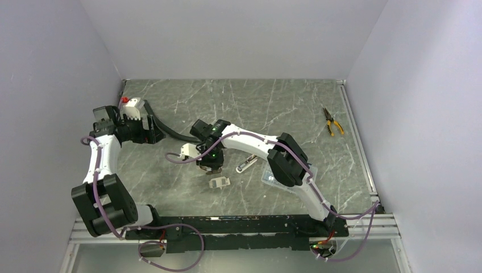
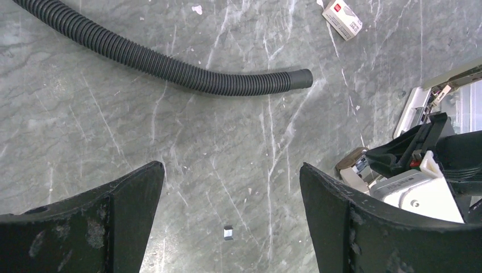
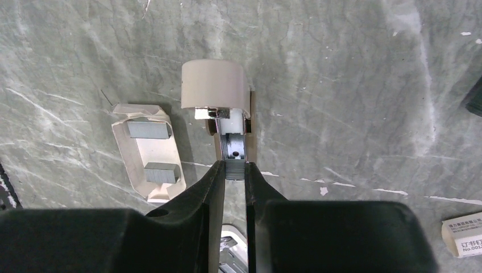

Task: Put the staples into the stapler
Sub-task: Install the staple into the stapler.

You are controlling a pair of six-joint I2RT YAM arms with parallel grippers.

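In the right wrist view the stapler point(image 3: 215, 85) lies open on the table. Its rounded top arm is swung up and away, and its metal channel point(image 3: 233, 145) is bared. My right gripper point(image 3: 235, 170) is shut on a short grey strip of staples point(image 3: 235, 169), held at the near end of the channel. From above, the right gripper point(image 1: 210, 165) covers the stapler. My left gripper point(image 2: 230, 170) is open over bare table at the far left point(image 1: 154, 136), holding nothing. One loose staple bit point(image 2: 228, 232) lies beneath it.
A white paper tray point(image 3: 132, 165) with two staple blocks lies in front of the stapler. A small staple box point(image 3: 463, 234) and a white-and-metal piece point(image 1: 246, 165) are nearby. A black corrugated hose point(image 2: 170, 65) crosses near the left gripper. Yellow-handled pliers point(image 1: 333, 122) lie far right.
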